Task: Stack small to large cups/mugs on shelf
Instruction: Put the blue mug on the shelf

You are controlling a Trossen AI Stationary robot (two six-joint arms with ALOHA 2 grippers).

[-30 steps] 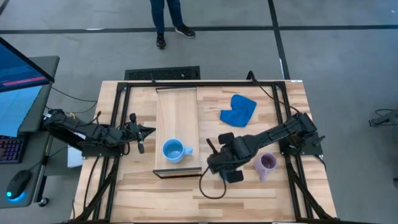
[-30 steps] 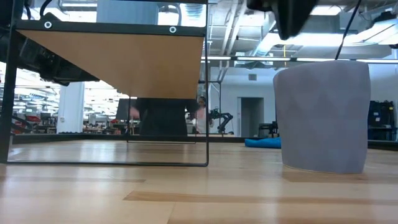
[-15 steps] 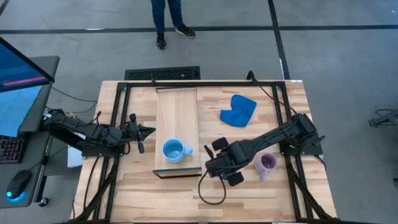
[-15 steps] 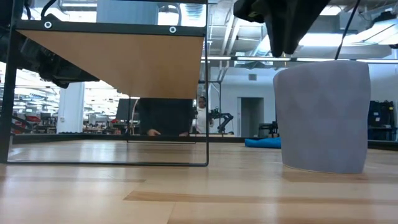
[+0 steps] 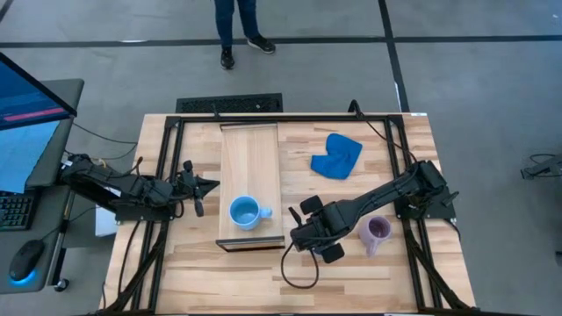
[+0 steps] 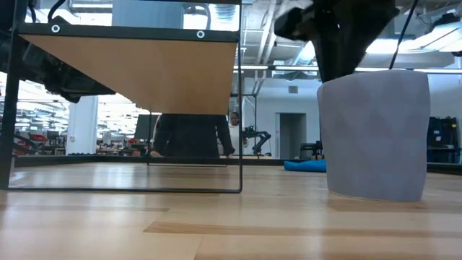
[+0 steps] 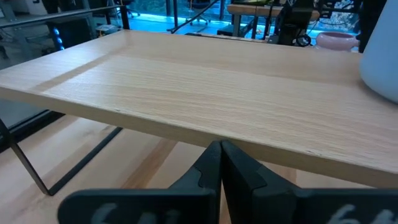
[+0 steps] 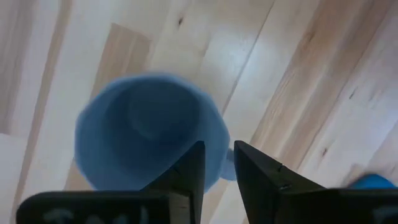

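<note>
Slate-blue mug [image 8: 146,134] sits directly under the right claw [image 8: 217,165], its fingers slightly apart over the rim.

A: Where's the slate-blue mug [image 8: 146,134]?
B: From above, hidden under the right gripper [image 5: 313,234] beside the shelf [image 5: 249,184]; blurred in the wrist view.
A: The person [image 5: 238,29]?
B: Cut off at the high view's edge; legs only.

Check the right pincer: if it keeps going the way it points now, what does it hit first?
Most likely the greyish slate-blue ceramic mug. The right pincer points down into the table, its fingers slightly apart just above the mug's rim by the handle. Depth is unclear, so the gap left can't be told.
</note>
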